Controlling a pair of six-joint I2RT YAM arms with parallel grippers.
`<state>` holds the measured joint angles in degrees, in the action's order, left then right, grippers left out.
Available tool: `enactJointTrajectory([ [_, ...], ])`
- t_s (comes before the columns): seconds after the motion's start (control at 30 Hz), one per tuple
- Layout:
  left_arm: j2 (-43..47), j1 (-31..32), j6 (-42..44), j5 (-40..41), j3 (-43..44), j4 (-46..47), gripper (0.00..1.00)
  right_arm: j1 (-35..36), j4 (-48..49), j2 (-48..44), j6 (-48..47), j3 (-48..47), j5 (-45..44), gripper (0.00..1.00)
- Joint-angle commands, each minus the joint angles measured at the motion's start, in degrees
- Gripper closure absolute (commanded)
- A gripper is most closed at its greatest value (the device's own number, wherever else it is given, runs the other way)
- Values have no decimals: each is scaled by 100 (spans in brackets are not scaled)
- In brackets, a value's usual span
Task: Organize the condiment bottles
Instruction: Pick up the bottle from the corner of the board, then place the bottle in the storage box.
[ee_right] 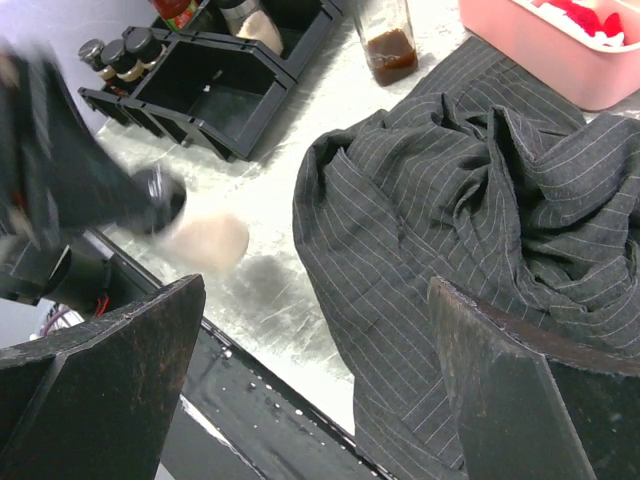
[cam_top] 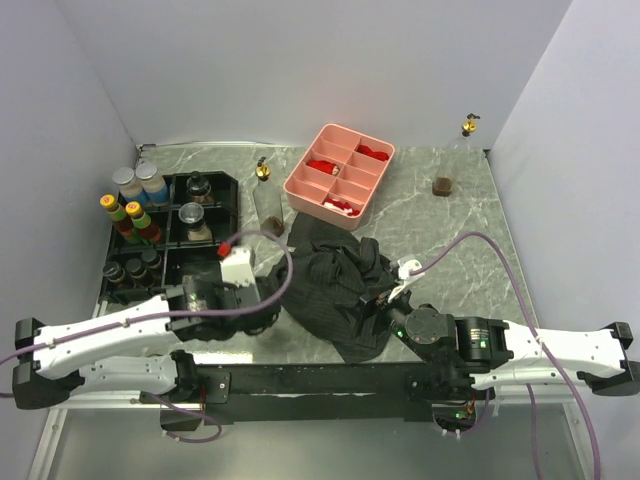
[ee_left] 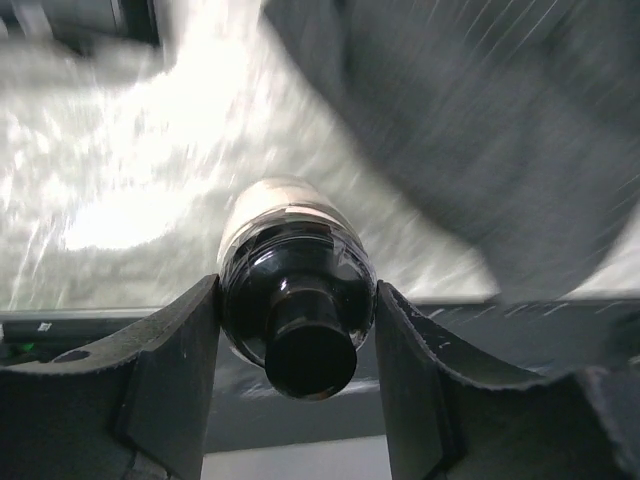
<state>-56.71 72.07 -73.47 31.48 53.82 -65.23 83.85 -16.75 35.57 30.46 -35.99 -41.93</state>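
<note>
1. Top view: a grey marbled table [cam_top: 450, 230] stands inside plain pale walls [cam_top: 300, 60]. Most condiment bottles [cam_top: 135, 200] stand in the black tray [cam_top: 236, 205] at the left. A gold-capped bottle [cam_top: 262, 170] stands between that tray and the pink tray [cam_top: 374, 190]. Another bottle [cam_top: 467, 125] is in the far right corner. A dark striped cloth [cam_top: 335, 290] lies crumpled at the centre.
2. Top view: both arms' tool ends merge with dark shapes. The right one is dark against the cloth, and neither grip can be read here.
3. Left wrist: the left gripper [ee_left: 297, 295] has its jaws closed in on a black-capped bottle [ee_left: 295, 270], one finger against each side. The bottle is held cap toward the camera, near the table's front edge beside the cloth. The background is motion-blurred.
4. Right wrist: the right gripper [ee_right: 315, 290] is spread wide with nothing between its fingers, above the cloth. At the left, the other arm and a pale bottle are a blur. A sauce bottle [ee_right: 385, 40] is cut off at the top edge.
</note>
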Motion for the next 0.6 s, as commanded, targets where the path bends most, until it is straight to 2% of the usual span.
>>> enactJointTrajectory([
  [0.0, -86, -526, 367, 965, 1164, -34, 99, 43, 85, -68, 101, -14, -17, 0],
  [0.07, -69, -1342, 1122, 825, 1445, 228, 99, 35, 85, -85, 118, -5, 1, 0],
  [0.1, -34, -1684, 1438, 694, 1482, 691, 99, 35, 85, -94, 127, 4, 1, 0],
  [0.13, 28, -2384, 2094, 301, 1517, 983, 99, 35, 93, -103, 127, 21, 10, 0],
  [0.2, 20, -3047, 2581, -1, 1745, 1484, 99, 35, 102, -147, 136, 48, 27, 0],
  [0.23, -120, -3581, 2932, -72, 1876, 1522, 99, 35, 102, -164, 136, 74, 45, 0],
  [0.3, -497, -4059, 3267, -142, 2386, 1487, 99, 35, 76, -226, 127, 92, 27, 0],
  [0.33, -621, -4496, 3391, -177, 2526, 1522, 99, 35, 58, -244, 136, 101, 27, 0],
  [0.5, -1227, -6026, 3936, -1433, 2914, 2312, 99, 34, 190, -419, 83, 232, 71, 0],
  [0.57, -1412, -6275, 4025, -1898, 3081, 2725, 99, 34, 216, -463, 83, 268, 98, 0],
])
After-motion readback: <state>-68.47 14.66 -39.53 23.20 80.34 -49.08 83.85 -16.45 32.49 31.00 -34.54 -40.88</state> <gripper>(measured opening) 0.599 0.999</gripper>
